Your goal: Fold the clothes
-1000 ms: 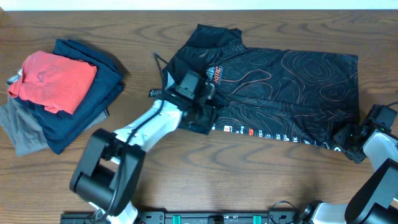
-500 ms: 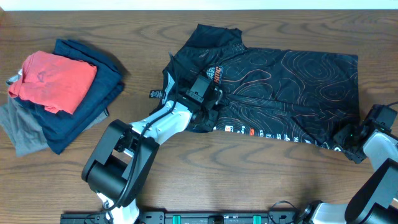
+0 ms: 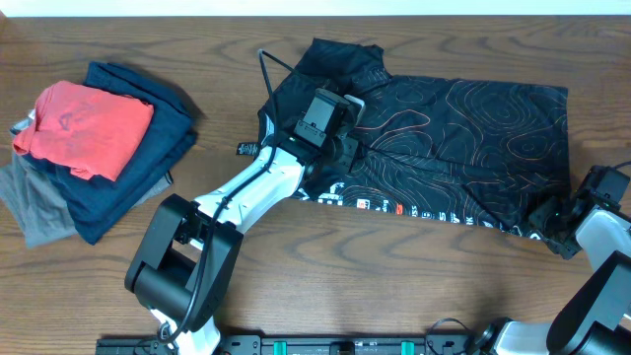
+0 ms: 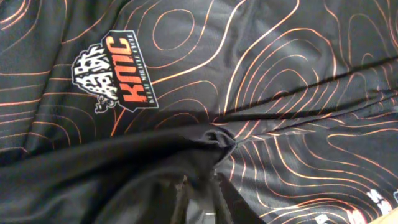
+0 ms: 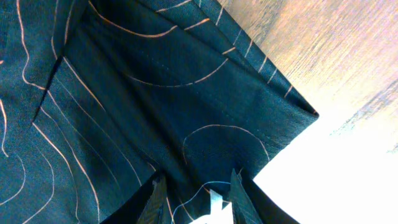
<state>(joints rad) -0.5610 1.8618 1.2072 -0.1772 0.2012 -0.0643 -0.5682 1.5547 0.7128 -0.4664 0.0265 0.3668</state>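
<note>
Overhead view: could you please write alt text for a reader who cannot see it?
A black jersey with orange contour lines lies on a table, the left tool gripping a fold near its collar and the right tool resting part open on its near right corner. A pile of folded clothes, red on top, sits at the left.

The wooden table (image 3: 414,286) carries the black jersey (image 3: 463,128) and 1 pile of folded garments (image 3: 94,148).

Overhead: bright, even, sharp; faint soft shadows. Left wrist: dim, jersey (image 4: 280,93) blurred toward 6 o'clock. Right wrist: strong glare, table (image 5: 323,37) washed out white at 4 o'clock.
</note>
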